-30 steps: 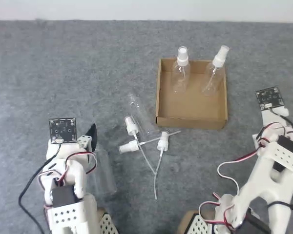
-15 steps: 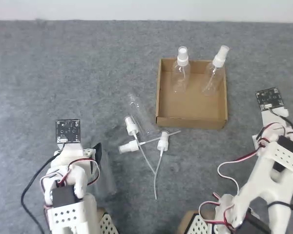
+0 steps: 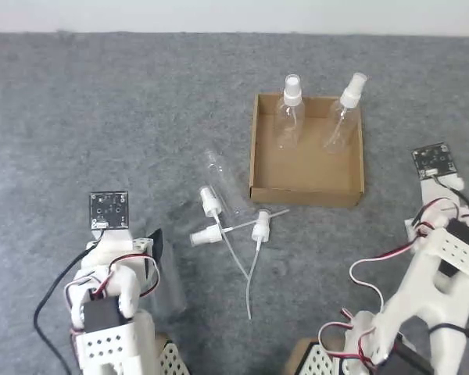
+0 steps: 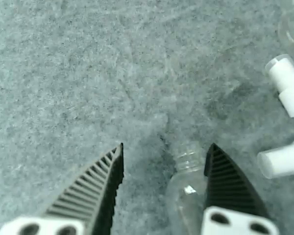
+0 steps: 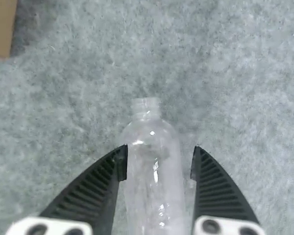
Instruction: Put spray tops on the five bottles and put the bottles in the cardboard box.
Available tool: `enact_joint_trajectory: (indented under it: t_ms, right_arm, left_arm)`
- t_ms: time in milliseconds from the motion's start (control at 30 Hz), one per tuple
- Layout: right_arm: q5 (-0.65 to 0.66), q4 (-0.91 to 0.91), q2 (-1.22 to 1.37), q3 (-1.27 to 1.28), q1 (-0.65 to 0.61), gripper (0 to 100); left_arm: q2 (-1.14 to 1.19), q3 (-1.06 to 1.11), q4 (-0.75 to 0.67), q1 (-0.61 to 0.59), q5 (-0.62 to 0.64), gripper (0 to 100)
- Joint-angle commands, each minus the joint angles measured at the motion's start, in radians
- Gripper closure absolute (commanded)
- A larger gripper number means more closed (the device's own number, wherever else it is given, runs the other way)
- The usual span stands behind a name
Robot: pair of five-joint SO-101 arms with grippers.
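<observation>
Centring matters: the left gripper [image 4: 166, 147], jaws wide apart, has the clear uncapped plastic bottle [image 4: 186, 174] against one finger [image 4: 228, 183] and should shift sideways before closing. It lies on the grey carpet [image 4: 63, 73], long axis along the fingers, neck pointing away from the arm. The right gripper [image 5: 159, 147] has a second clear bottle [image 5: 152, 161] between its jaws, not clamped yet.

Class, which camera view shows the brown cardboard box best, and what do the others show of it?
The high view: it looks down on the whole brown cardboard box, open-topped, with two clear spray-topped bottles inside near its far wall. The right wrist view catches just one brown corner of it.
</observation>
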Motion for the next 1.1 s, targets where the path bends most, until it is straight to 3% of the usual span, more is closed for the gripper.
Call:
enact_joint_trajectory:
  t_ms: [0, 367, 767, 1067]
  right_arm:
    - [0.015, 0.068, -0.058, -0.015, 0.012, 83.1]
    - [0.018, 0.099, -0.059, -0.031, 0.122, 83.1]
    - [0.018, 0.102, -0.061, -0.052, 0.127, 83.1]
    - [0.015, 0.354, -0.051, -0.281, 0.120, 82.9]
  left_arm:
    - [-0.011, -0.005, 0.005, -0.008, -0.009, 75]
    - [-0.011, -0.005, 0.005, -0.008, -0.009, 75]
    - [-0.011, -0.005, 0.005, -0.008, -0.009, 75]
    - [-0.011, -0.005, 0.005, -0.008, -0.009, 75]
